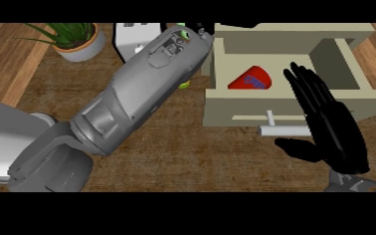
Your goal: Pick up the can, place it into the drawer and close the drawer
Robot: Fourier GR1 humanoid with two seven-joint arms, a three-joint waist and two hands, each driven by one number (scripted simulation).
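Head view: red can (250,79) sits in open beige drawer (220,107); right hand (330,124), fingers straight and holding nothing, should push grey handle (288,129) squarely.

Can (249,79) apparently lies in drawer (283,103); plant (75,39) far left.

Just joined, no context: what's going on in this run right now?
The can, red, already lies inside the open drawer. The right hand is open, fingers straight, held just in front of the drawer front beside its handle, so closing looks like what's left. The left forearm stretches up and across the counter toward the drawer's left rear corner; only the fingertips of the left hand show at the top, so I can't tell their state. A potted plant stands at the back left.
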